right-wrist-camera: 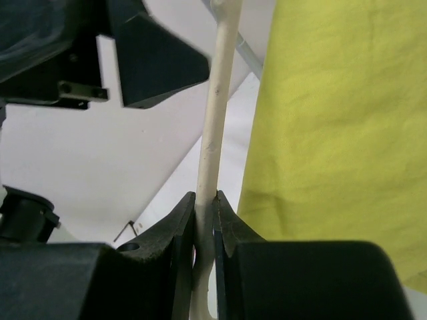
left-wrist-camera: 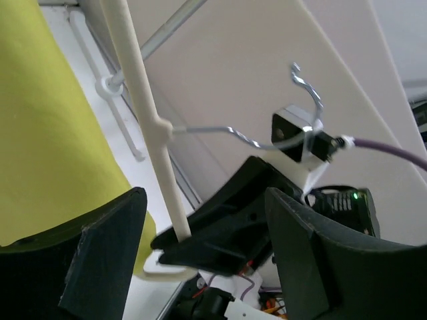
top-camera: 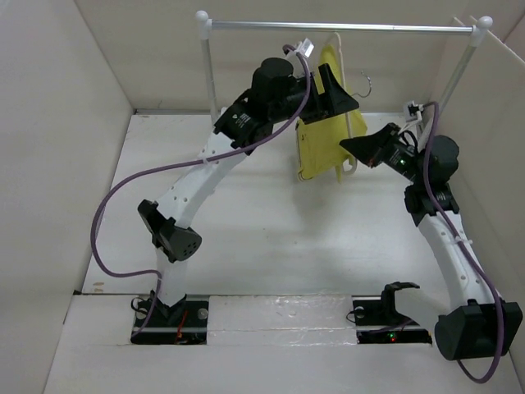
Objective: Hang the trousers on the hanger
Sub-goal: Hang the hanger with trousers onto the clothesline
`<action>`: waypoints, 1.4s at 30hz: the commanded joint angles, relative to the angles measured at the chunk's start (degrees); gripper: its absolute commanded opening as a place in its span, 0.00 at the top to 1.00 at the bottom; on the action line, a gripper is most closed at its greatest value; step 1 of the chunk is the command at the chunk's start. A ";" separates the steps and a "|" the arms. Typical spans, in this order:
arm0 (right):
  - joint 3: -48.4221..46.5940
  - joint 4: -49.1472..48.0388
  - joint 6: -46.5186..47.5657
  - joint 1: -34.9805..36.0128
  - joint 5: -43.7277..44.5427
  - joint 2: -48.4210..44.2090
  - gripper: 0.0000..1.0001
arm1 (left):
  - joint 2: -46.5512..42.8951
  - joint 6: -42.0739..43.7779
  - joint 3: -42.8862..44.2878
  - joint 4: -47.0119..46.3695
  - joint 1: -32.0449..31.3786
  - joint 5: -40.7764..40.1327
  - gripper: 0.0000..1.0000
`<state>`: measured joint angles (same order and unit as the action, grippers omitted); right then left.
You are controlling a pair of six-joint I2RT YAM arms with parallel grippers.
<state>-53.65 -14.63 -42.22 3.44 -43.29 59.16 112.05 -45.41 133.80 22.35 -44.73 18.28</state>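
Observation:
The mustard-yellow trousers (top-camera: 321, 141) hang draped over the cream-white hanger (top-camera: 351, 167), which is held up in the air below the rail. The hanger's metal hook (top-camera: 367, 82) points free to the right. My right gripper (top-camera: 349, 146) is shut on the hanger's thin arm (right-wrist-camera: 212, 143), with the trousers (right-wrist-camera: 340, 113) just left of it. My left gripper (top-camera: 338, 94) is up at the hanger's top. In the left wrist view its jaws (left-wrist-camera: 205, 197) stand wide open, with the hanger arm (left-wrist-camera: 143, 113) passing between them. The trousers (left-wrist-camera: 47, 133) are at the left and the hook (left-wrist-camera: 305, 83) at the right.
A silver rail (top-camera: 340, 27) on white posts (top-camera: 205, 74) spans the back of the white walled table (top-camera: 271, 238). Side walls stand close on the left and right. The right post (top-camera: 469, 57) is near my right arm.

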 commanded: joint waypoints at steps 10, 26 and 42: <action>-19.73 -3.92 3.19 -7.74 2.42 6.14 1.00 | -20.18 12.80 -12.06 -1.52 0.43 -4.64 0.18; -33.27 0.23 3.81 -13.72 5.58 17.03 1.00 | -40.94 15.26 -42.90 -0.55 0.43 -12.74 0.06; -44.97 4.09 5.04 -15.31 7.52 34.71 1.00 | -56.76 13.33 -64.19 2.60 0.43 -22.32 0.01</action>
<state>-93.69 -0.05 -40.03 -12.34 -36.97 95.02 57.54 -31.81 70.08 24.77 -44.51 -0.95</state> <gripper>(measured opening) 0.180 0.986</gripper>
